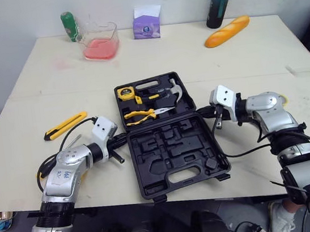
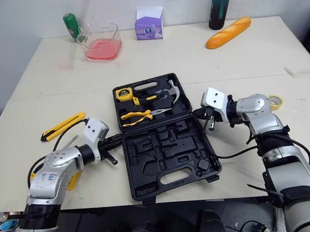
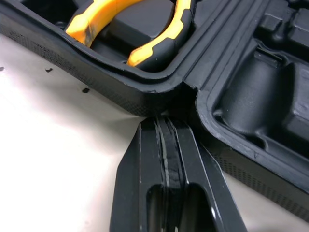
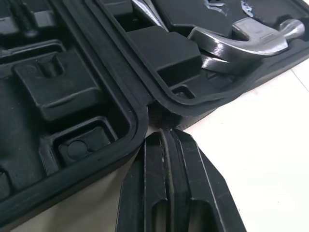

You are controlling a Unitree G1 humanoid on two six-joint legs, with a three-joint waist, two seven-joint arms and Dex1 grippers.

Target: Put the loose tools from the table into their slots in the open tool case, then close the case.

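Jaws flat together against stippled black plastic case (image 1: 173,148).

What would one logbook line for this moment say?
tool case: open | left gripper: shut, at left hinge end | right gripper: shut, at right hinge end | utility knife: loose on table

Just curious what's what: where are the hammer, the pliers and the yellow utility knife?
hammer (image 4: 241,38), right wrist view, on its steel head.
pliers (image 3: 94,18), left wrist view, on a yellow handle.
utility knife (image 1: 65,125), left eye view, mid-body.
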